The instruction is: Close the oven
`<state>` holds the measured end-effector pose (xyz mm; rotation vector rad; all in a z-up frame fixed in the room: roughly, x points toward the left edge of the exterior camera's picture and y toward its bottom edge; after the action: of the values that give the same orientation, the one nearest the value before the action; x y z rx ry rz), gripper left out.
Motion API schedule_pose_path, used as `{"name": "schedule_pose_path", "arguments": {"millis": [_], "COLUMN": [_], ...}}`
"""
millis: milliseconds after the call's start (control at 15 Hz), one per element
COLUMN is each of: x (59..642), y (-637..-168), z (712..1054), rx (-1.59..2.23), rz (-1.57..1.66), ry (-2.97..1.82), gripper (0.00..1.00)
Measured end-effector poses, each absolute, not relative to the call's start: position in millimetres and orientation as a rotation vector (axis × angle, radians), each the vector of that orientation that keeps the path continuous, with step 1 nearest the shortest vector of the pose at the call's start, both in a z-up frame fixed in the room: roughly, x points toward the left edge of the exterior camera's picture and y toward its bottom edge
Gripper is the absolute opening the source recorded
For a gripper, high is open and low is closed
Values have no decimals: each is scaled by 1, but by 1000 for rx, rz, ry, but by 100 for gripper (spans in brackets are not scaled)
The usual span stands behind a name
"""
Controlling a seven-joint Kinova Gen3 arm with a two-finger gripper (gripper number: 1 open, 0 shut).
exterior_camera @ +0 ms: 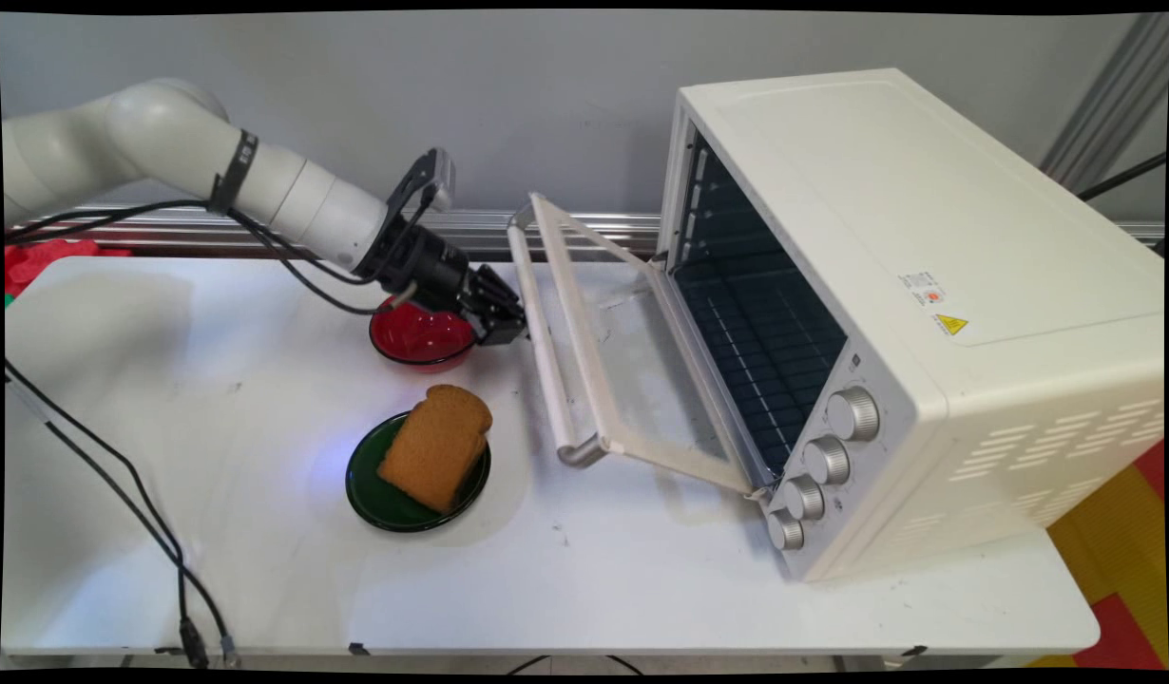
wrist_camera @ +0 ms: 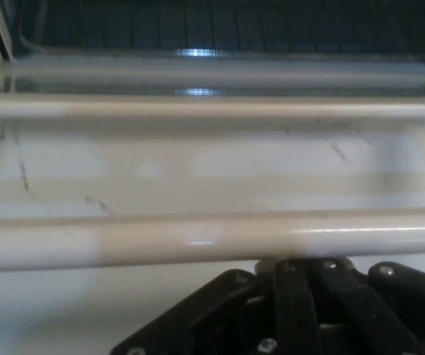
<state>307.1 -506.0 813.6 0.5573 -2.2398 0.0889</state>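
Note:
My gripper (exterior_camera: 510, 326) is shut with nothing between its fingers, and its tip rests against the outer side of the oven door's handle bar (exterior_camera: 545, 351). In the hand view the closed fingertips (wrist_camera: 312, 268) sit just under the pale handle bar (wrist_camera: 197, 240), with the glass door (wrist_camera: 197, 166) and the dark oven inside beyond it. The cream toaster oven (exterior_camera: 927, 285) stands at the right with its door (exterior_camera: 632, 361) swung down and open. A red bowl (exterior_camera: 418, 340) lies directly under my wrist.
A slice of brown bread (exterior_camera: 437, 445) lies on a dark green plate (exterior_camera: 375, 494) in front of the red bowl. Several knobs (exterior_camera: 827, 459) line the oven's front. Black cables (exterior_camera: 119, 475) trail over the table's left side.

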Motion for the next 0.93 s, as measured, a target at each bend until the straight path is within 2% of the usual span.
{"name": "schedule_pose_path", "arguments": {"millis": [933], "x": [274], "y": [-533], "z": [858], "rx": [538], "rz": [135], "ry": [-2073], "gripper": [0]}}
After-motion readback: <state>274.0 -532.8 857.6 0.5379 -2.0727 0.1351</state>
